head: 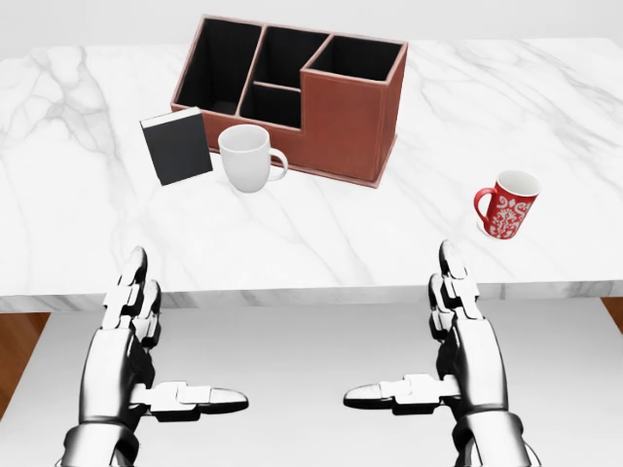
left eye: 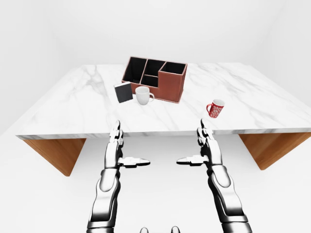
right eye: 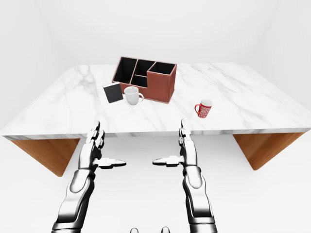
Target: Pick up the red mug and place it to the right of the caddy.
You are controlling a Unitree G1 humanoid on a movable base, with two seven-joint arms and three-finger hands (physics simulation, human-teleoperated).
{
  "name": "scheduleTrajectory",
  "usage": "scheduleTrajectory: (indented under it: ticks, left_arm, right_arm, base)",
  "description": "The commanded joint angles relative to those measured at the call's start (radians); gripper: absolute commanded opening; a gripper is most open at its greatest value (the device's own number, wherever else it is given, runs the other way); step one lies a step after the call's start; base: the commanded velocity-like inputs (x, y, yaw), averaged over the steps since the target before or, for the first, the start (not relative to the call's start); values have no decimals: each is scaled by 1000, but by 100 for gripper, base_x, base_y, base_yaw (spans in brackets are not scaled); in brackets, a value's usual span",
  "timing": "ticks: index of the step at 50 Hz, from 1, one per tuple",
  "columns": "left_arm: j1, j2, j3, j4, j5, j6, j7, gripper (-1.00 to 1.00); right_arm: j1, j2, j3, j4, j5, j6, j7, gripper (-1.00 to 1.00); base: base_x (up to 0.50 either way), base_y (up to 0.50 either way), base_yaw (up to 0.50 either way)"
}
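Your two hands sit lowest in the head view, both short of the marble table's near edge and over the pale floor. Your left hand has its fingers stretched straight up toward the table and its thumb pointing flat inward to the right; your right hand mirrors it, fingers extended upward and thumb pointing left. Both are spread wide and hold nothing, with a clear gap between the two thumb tips. Up and to the right of your right fingertips, on the tabletop and apart from them, stands the red mug, upright, white inside, with a white pattern on its wall and its handle turned to the left in the view. It rests close to the table's near edge and well apart from the caddy, which lies up and to the left of your right fingers, roughly midway between your two hands in the view. That caddy is a reddish-brown box with dark compartments, its tallest section on the right. Just below its left part stands a white mug, handle to the right, and beside that on the left a small dark book stands upright, both above your left fingertips.
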Motion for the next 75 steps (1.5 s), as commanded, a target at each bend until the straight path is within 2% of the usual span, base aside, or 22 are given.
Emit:
scheduleTrajectory:
  ticks: [1, 3, 5, 6, 7, 10, 20, 26, 40, 54, 69, 75]
  left_arm:
    - [41, 13, 26, -111, -7, 26, -40, 100]
    - [64, 10, 21, -171, -5, 49, -44, 100]
    - [76, 7, 19, -199, -4, 60, -48, 100]
    - [87, 3, 20, -232, -27, 81, -60, 100]
    - [96, 4, 17, -259, -31, 83, -65, 100]
    - [125, 1, 9, -324, -24, 83, -68, 100]
    - [181, -5, -19, -441, -2, 83, -66, 100]
    - [247, -4, -32, -604, 2, 83, -71, 100]
    - [304, -9, -22, -776, -1, 83, -85, 100]
    - [308, -10, -26, -779, 5, 83, -83, 100]
    - [307, -7, -37, -765, 9, 83, -79, 100]
    - [305, -9, -35, -756, 9, 83, -79, 100]
  right_arm:
    - [43, -14, -18, -91, 13, 17, 53, 100]
    - [58, -13, -20, -133, 18, 37, 60, 100]
    - [69, -12, -21, -163, 17, 48, 65, 100]
    - [79, -11, -21, -190, 20, 60, 69, 100]
    - [86, -11, -21, -206, 20, 65, 71, 100]
    - [110, -10, -24, -268, 21, 82, 80, 100]
    - [168, -6, -42, -419, 25, 82, 106, 100]
    - [204, 0, -65, -533, 39, 82, 126, 100]
    - [288, 26, -95, -731, 51, 82, 182, 100]
    - [320, 42, -116, -791, 94, 82, 232, 100]
    - [313, 44, -119, -791, 89, 82, 227, 100]
    - [301, 44, -109, -786, 64, 82, 199, 100]
  base:
    - [0, 0, 0]
    - [0, 0, 0]
    - [0, 0, 0]
    - [0, 0, 0]
    - [0, 0, 0]
    - [0, 0, 0]
    - [0, 0, 0]
    - [0, 0, 0]
    - [0, 0, 0]
    - [0, -7, 0]
    - [0, -50, 0]
    - [0, -5, 0]
